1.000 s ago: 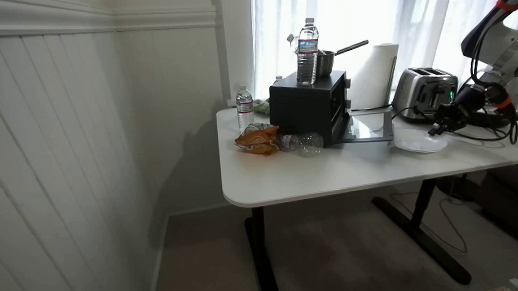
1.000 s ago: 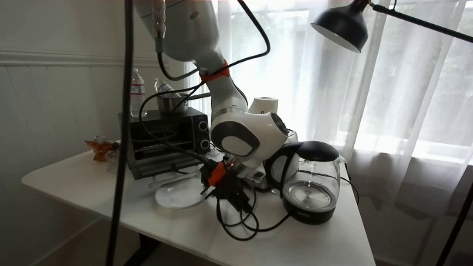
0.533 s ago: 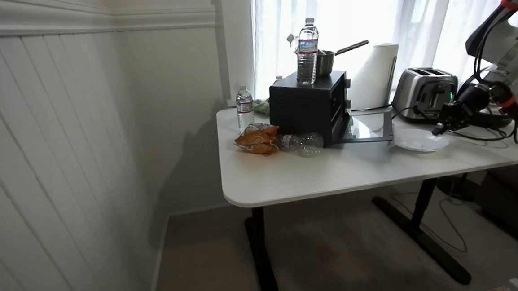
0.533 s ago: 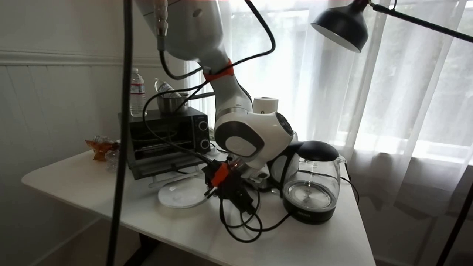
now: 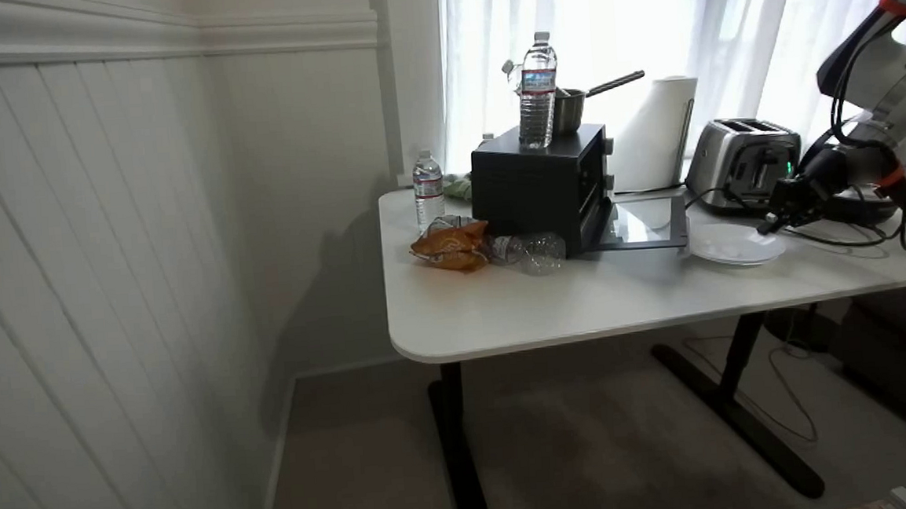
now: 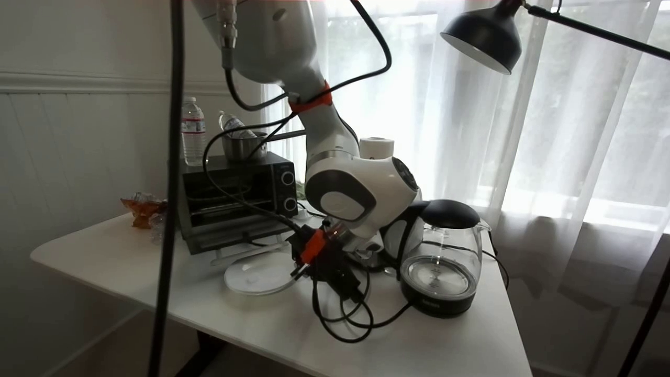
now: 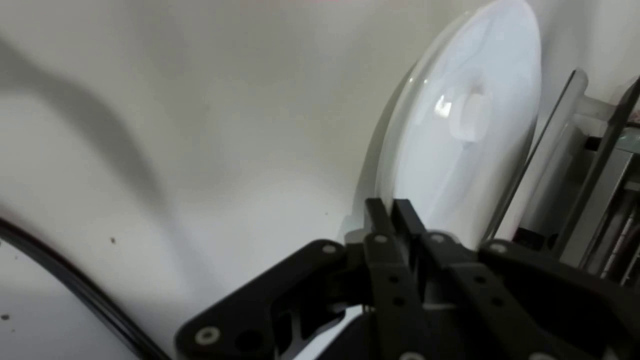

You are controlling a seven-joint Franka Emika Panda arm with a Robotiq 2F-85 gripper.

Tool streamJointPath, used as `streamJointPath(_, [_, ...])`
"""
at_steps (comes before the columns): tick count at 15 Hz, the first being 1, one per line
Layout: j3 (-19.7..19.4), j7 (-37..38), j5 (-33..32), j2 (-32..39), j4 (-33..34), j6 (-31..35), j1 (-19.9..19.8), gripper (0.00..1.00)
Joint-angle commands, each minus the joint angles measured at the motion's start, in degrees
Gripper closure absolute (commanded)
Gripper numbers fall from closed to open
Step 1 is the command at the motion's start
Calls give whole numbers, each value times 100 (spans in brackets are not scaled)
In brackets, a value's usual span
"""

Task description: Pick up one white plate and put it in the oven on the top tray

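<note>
Our tool (image 7: 390,205) pinches the white plate (image 7: 450,155) by its rim.
Counter (image 7: 260,125) spans the wrist view's left; the oven handle (image 7: 544,155) sits just right of the plate.

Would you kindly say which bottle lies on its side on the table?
The bottle just right of the orange bag in an exterior view; one stands on the table, another on the oven, a third leans in the pot.
</note>
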Motion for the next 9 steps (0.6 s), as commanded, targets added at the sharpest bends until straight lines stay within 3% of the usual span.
streamJointPath(1, [-18,-7,-80,-195,-133,-70,-66,96])
streamJointPath(9, [-187,-27,-65,-470,-100,-706,-290,97])
